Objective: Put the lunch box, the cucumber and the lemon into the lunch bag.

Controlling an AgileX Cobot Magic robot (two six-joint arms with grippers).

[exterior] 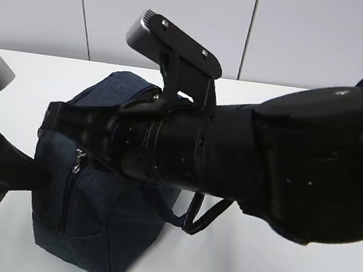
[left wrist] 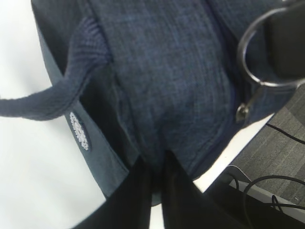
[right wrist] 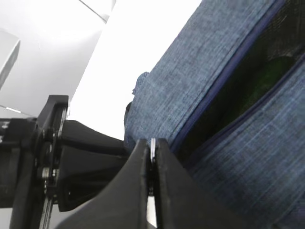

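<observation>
Navy lunch bag (exterior: 88, 211) sits upright on the table, left gripper (left wrist: 157, 167) pinching its end fabric to brace it, right gripper (right wrist: 151, 157) clamped on the zipper ring, we think.

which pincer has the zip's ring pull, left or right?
The right pincer, shut on the silver ring pull; the left pincer pinches the lunch bag's fabric end instead.
</observation>
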